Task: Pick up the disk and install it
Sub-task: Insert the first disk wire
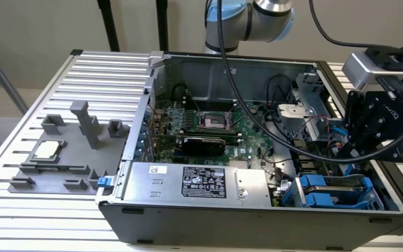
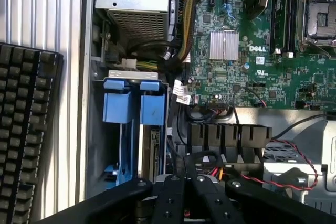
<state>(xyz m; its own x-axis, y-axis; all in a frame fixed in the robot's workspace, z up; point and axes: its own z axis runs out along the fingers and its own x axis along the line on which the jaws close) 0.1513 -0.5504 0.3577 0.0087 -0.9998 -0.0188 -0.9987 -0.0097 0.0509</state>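
Pincer (image 2: 185,183) fully closed, nothing gripped; silver-grey metal disk in blue plastic rails (image 2: 153,113) seated edge-on, label hidden.

An open dark-grey metal computer case (image 1: 257,220) lies on a ribbed aluminium table (image 1: 110,68). Inside are a green motherboard (image 1: 247,149) and a silver power-supply box with a black-and-white label (image 1: 194,181). Beside the case, a grey plastic fixture (image 1: 48,173) holds a small square silver chip (image 1: 48,150). A black keyboard (image 2: 23,140) lies beside the case wall.

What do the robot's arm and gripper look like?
The arm has rounded silver-grey joints with a bluish cap; a thick black cable runs from it. The gripper is black, with round bolts and white lettering. A grey box sits above it.
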